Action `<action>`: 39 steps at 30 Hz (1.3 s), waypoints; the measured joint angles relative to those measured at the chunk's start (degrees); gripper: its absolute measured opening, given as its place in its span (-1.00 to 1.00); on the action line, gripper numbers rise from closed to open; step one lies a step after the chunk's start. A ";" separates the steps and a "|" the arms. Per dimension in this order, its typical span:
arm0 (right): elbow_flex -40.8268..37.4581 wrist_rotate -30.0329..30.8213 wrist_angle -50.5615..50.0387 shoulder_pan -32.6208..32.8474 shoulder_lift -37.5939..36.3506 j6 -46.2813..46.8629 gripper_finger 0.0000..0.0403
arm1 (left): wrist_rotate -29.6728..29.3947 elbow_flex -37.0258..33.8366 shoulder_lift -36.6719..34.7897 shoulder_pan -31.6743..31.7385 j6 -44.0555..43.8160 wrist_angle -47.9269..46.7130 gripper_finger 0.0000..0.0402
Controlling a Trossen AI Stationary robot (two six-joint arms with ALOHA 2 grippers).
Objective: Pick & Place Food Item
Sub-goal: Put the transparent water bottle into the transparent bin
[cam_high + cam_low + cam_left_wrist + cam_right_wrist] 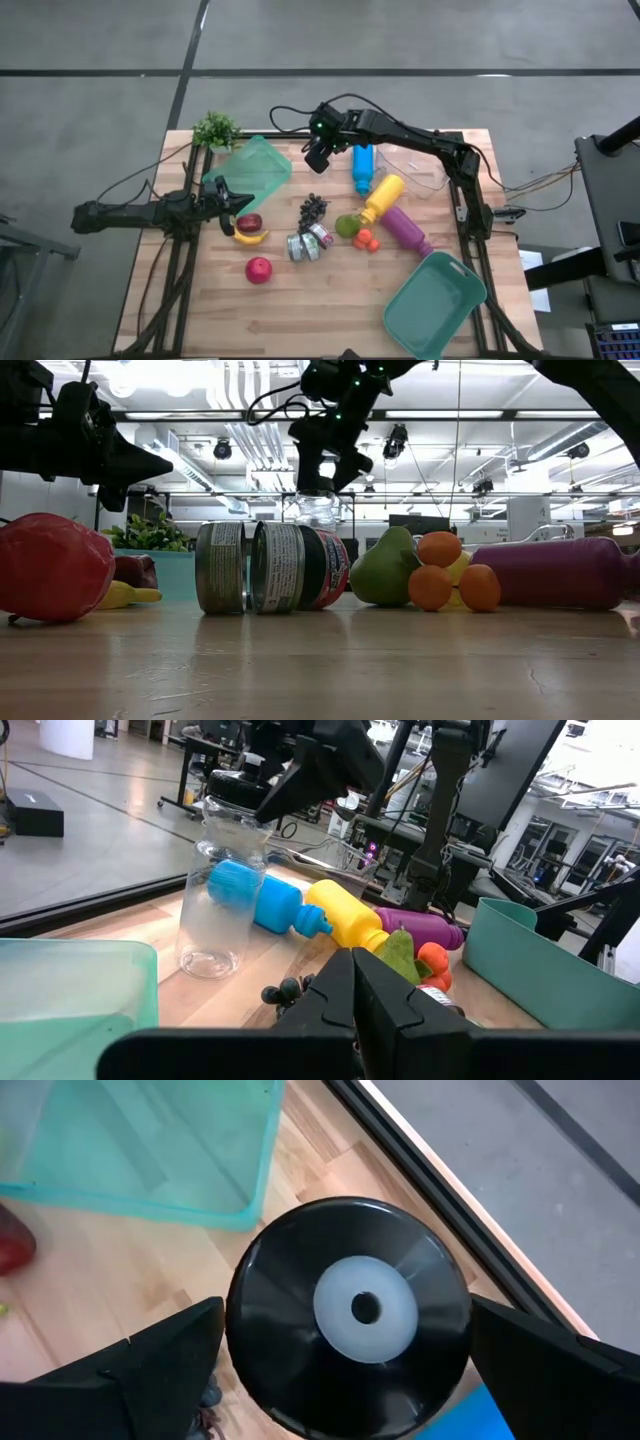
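A clear jar (212,910) with a black lid (300,1380) stands upright on the table's far side, next to a lying blue bottle (362,168). My right gripper (346,1310) hangs open just above it, pointing steeply down, one finger on either side of the lid without touching it. In the low view it (330,465) shows over the jar's top (316,508). Food lies mid-table: dark grapes (313,208), a green pear (347,225), small oranges (365,240), a banana (250,237), a red apple (258,269). My left gripper (238,203) waits shut and level at the left.
Three tins (308,243), a yellow bottle (383,197) and a purple bottle (405,228) lie among the food. A pale teal tub (250,170) sits at the far left beside a small plant (215,128). A teal bin (435,300) stands at the near right.
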 joint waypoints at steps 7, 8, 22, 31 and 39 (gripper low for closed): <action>-0.60 0.01 0.63 0.00 0.00 0.93 0.96 | 0.00 0.00 0.00 0.02 0.00 0.02 -0.99; -0.62 0.01 0.70 0.00 0.00 0.93 0.96 | 0.00 0.01 0.01 0.01 0.00 0.00 -0.99; -0.62 0.04 1.64 0.00 0.00 1.14 0.64 | 0.00 0.01 0.01 0.00 0.00 0.01 -0.99; -0.62 0.23 1.60 0.00 0.00 1.41 0.57 | 0.00 0.01 0.00 0.00 0.00 0.01 -0.99; -0.62 0.43 1.56 0.00 0.00 1.52 0.52 | 0.00 0.01 0.02 0.00 0.00 0.00 -0.99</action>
